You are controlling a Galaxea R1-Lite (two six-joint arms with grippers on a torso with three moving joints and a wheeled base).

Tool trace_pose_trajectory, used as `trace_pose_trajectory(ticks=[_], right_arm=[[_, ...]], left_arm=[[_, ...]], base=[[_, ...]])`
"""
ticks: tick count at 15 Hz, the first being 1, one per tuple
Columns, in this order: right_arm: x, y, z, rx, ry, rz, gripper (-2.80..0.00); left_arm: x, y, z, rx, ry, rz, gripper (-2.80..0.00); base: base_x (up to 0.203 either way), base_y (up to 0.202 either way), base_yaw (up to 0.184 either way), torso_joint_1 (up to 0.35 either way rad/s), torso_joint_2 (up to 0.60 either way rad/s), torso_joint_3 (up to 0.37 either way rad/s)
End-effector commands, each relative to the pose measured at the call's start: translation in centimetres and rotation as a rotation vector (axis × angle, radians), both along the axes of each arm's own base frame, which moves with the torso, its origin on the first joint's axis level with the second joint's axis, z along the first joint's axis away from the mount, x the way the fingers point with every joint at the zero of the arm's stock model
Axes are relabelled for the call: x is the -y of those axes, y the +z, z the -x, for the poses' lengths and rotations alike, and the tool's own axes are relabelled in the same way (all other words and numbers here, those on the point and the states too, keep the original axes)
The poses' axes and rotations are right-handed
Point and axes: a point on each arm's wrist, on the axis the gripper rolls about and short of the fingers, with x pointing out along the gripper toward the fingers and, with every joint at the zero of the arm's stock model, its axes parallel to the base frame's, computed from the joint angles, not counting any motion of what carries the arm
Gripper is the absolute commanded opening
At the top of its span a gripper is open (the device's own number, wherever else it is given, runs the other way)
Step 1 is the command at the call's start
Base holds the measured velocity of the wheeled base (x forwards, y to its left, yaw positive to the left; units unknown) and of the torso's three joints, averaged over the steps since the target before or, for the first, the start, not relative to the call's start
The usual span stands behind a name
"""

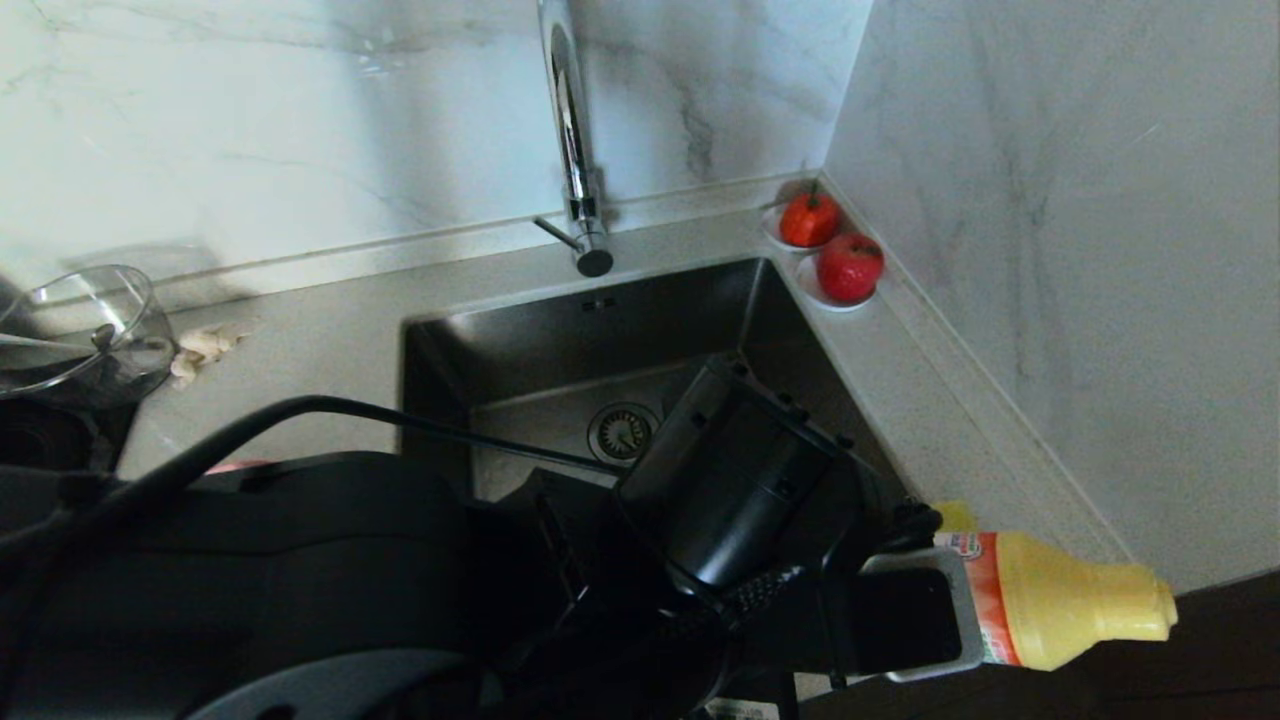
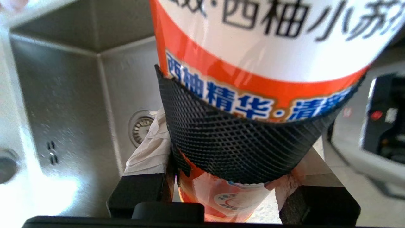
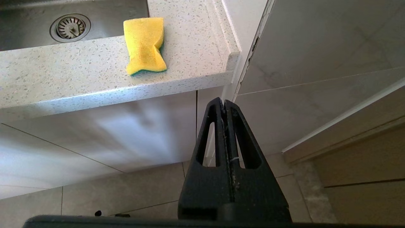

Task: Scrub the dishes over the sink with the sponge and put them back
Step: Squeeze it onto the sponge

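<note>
Left claw (image 2: 234, 190) nearest the lens in the left wrist view, clamped on a yellow detergent bottle (image 1: 1060, 600) with an orange-and-white label; black mesh band stretched round the bottle between the fingers, white paper wadding (image 2: 148, 152) tucked beside it. In the head view the bottle lies roughly level, long axis running left-right, capped neck pointing to the robot's right, past the front right corner of the sink (image 1: 560, 350). Left arm reaches across over the sink's front.

Sink: steel basin, drain strainer (image 1: 622, 432) visible on its floor, chrome tap (image 1: 575, 150) at the back rim.

Sponge (image 3: 145, 44) sits on the bench (image 3: 79, 72) just beside the sink's edge, near the bench's front corner, yellow face up, green layer underneath showing at the edges; it lies flat, long axis running from the sink side toward the bench's front edge.

Right claw (image 3: 225, 104) pressed fully together, holding nothing, held in the air in front of the bench, above the height of its top.

Two red fruits on white saucers (image 1: 830, 255) in the back right corner. Clear glass jug (image 1: 80, 330) at far left, what look like a few off-white garlic cloves beside it.
</note>
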Motion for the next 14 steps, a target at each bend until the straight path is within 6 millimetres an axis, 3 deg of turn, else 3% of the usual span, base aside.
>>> trace_pose_trajectory(ticks=[1,14], right_arm=[[0.0,0.0,0.0,-0.001,0.0,0.0,-2.8],[0.0,0.0,0.0,0.0,0.0,0.0,-2.8]], left_arm=[[0.0,-0.1,0.0,0.027,-0.028,-0.032,-2.8],[1.9,-2.9,0.3,0.093,-0.07,-0.187,-2.8]], base=[[0.0,0.0,0.0,0.0,0.0,0.0],[0.0,0.0,0.0,0.0,0.0,0.0]])
